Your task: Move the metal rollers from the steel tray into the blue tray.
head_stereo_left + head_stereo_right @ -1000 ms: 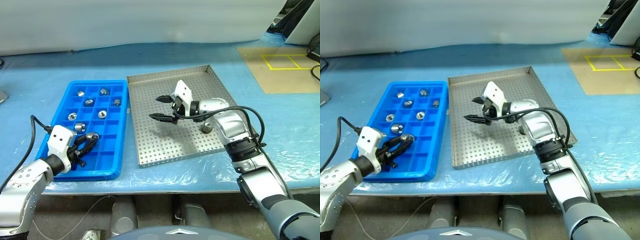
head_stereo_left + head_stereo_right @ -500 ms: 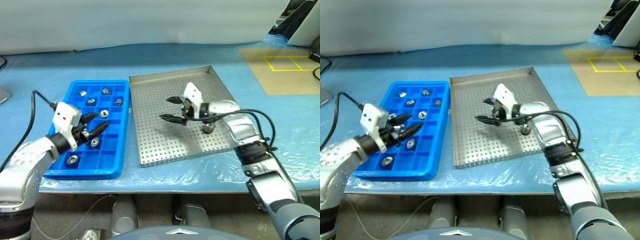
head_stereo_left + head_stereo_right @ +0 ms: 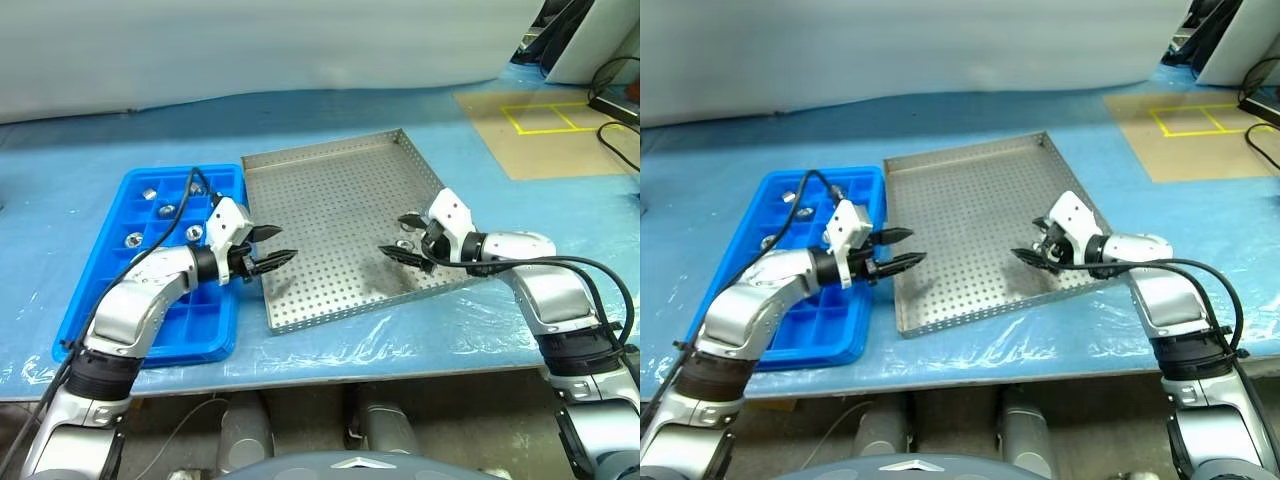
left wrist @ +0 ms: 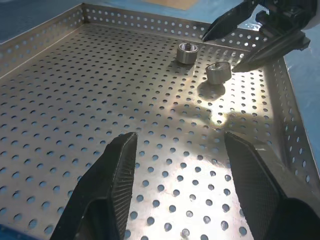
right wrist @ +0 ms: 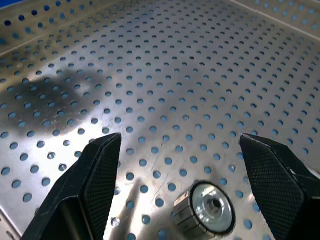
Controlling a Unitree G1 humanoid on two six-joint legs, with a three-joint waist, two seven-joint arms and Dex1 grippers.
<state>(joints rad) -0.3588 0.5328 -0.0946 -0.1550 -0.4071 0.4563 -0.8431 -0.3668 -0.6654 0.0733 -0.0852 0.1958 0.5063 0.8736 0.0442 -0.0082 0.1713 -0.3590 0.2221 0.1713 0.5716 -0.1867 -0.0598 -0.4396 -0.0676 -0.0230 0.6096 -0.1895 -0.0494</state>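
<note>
Blue plastic sheeting covers the tabletop (image 3: 330, 110), on which both trays rest side by side. Steel tray (image 3: 330, 215): the larger of the two, with a perforated floor and low rims, lying to the right of the blue tray and almost touching it. Blue tray (image 3: 100, 325): a gridded plastic tray at the robot's left; several metal rollers (image 3: 133, 238) lie in its far compartments, one per cell, while the nearer cells that can be seen are bare. Left hand (image 3: 270, 247): fingers spread and holding nothing, poised above the seam between the two trays and pointing across the steel tray. Right hand (image 3: 401, 236): fingers wide apart and holding nothing, low over the right part of the steel tray near its right rim. Two rollers remain on the steel tray floor: roller one (image 4: 218, 73) lies just at the right hand's fingertips, seen between its fingers (image 5: 95, 170) in the right wrist view, and roller two (image 4: 187, 52) lies just beside it. Both rest with the central hole facing upward.
</note>
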